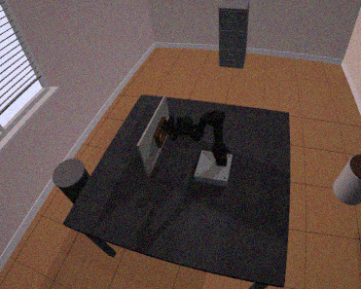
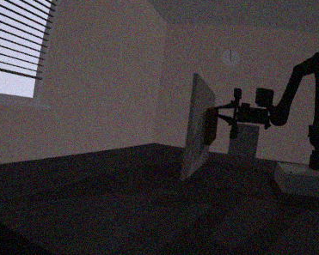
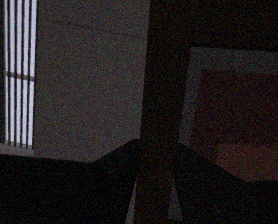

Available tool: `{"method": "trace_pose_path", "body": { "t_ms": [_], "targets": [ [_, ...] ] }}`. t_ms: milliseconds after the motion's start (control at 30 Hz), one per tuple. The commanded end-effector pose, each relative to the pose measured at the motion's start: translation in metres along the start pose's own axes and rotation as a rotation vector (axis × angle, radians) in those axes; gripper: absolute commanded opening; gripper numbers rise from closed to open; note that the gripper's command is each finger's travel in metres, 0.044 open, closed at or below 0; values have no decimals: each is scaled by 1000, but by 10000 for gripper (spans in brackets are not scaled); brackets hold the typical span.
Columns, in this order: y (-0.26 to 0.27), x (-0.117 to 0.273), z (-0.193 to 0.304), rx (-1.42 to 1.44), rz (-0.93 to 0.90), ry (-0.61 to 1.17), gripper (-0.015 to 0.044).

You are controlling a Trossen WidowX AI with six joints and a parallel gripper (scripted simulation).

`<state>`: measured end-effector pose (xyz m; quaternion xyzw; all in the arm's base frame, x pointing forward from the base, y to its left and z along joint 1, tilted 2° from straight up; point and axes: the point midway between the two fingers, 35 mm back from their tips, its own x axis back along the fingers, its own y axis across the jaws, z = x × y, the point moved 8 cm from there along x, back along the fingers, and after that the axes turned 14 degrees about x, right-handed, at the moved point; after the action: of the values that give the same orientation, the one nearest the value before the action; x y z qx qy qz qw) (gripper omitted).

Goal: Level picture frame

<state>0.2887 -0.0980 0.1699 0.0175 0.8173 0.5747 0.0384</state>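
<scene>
The picture frame (image 1: 160,134) (image 2: 210,127) is dark and hangs at the front of an upright pale panel (image 1: 150,158) (image 2: 192,141). In the wrist view its dark brown side bar (image 3: 161,100) runs from top to bottom, leaning slightly, with a grey mat (image 3: 188,107) and a reddish picture (image 3: 235,110) to its right. My gripper (image 1: 166,127) (image 2: 217,111) (image 3: 156,148) is shut on this side bar, one finger on each side of it. The screw and the notched strip are hidden. The top and exterior views are too dark and oblique to tell the frame's tilt exactly.
The panel stands on the dark table (image 1: 133,213) (image 2: 96,205). The arm's pale base (image 1: 212,171) (image 2: 298,181) is across from it. A grey cylinder (image 1: 71,175), a white bin (image 1: 349,186) and a drawer cabinet (image 1: 233,35) (image 2: 243,142) stand beyond the table.
</scene>
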Motion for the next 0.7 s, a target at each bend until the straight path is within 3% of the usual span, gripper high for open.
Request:
{"method": "trace_pose_path", "body": {
  "t_ms": [0,667],
  "targets": [
    [-1,0,0,-28,-3,1,0],
    [-3,0,0,-135,-2,2,0]
  ]
}}
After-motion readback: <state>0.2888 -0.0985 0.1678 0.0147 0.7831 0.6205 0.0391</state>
